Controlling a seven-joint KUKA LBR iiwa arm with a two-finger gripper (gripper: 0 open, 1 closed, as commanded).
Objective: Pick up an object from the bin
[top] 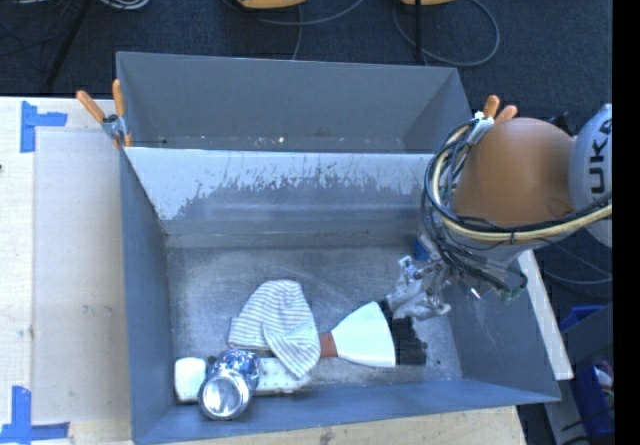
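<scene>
My gripper hangs low at the right side of the bin floor, under the arm's orange cover and cables. Just below it lies a brush with a white fan-shaped body, black bristles on its right end and a brown handle pointing left. The gripper sits right above the bristle end; I cannot tell whether it touches. A grey-and-white striped cloth lies crumpled to the left and covers the tip of the brush handle.
An uncrushed silver-and-blue can and a small white block lie by the bin's front wall at the left. The bin's sloped right wall is close behind the gripper.
</scene>
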